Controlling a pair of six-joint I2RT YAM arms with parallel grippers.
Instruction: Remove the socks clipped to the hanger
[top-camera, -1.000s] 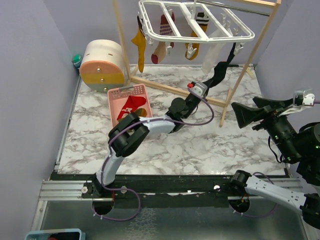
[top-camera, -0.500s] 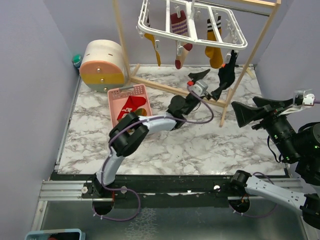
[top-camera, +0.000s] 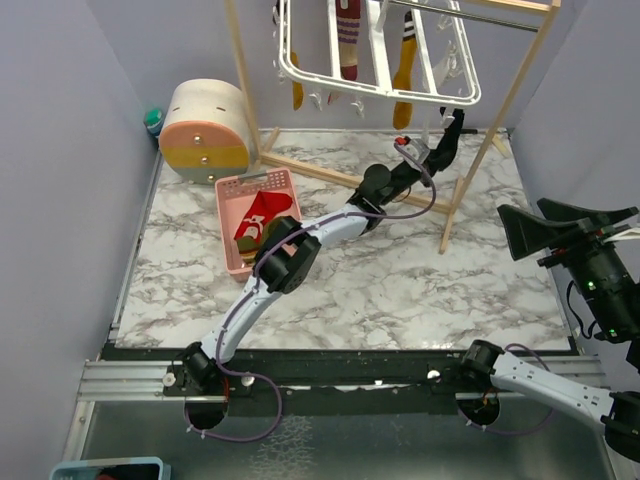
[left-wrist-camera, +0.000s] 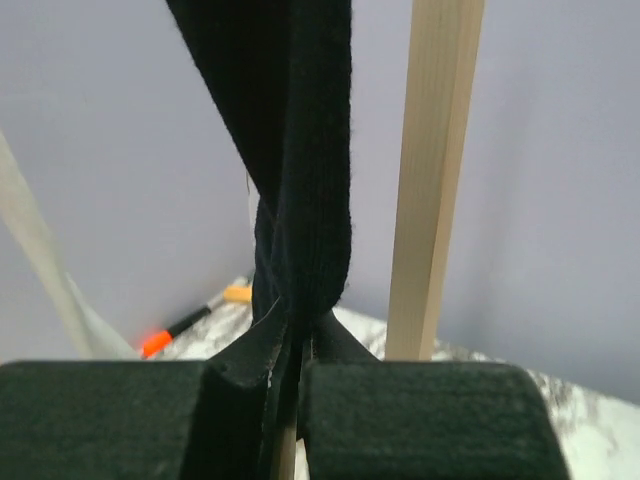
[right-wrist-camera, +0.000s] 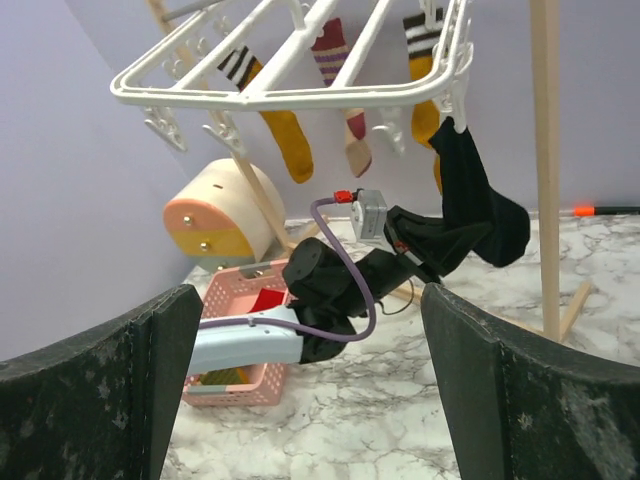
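The white hanger (top-camera: 380, 85) hangs tilted from the wooden rack, also in the right wrist view (right-wrist-camera: 300, 85). Clipped to it are a mustard sock (top-camera: 297, 92), a red striped sock (top-camera: 347, 40) and a mustard sock with a striped cuff (top-camera: 405, 70). A black sock (top-camera: 452, 132) hangs from a clip at the hanger's right corner (right-wrist-camera: 475, 200). My left gripper (top-camera: 438, 152) is shut on its lower part (left-wrist-camera: 300, 150). My right gripper (top-camera: 570, 232) is open and empty at the right, well away from the hanger (right-wrist-camera: 312, 400).
A pink basket (top-camera: 232, 232) at left holds a red sock (top-camera: 258, 215). A round cream and orange drawer box (top-camera: 205, 128) stands at back left. The rack's wooden pole (left-wrist-camera: 435, 170) is just right of the left gripper. An orange-tipped marker (left-wrist-camera: 185, 325) lies by the back wall.
My left arm has stretched farther back and right, letting go of the black sock and gripping it again. The hanger has swung and its front edge has tipped down. The right gripper has shifted slightly right.
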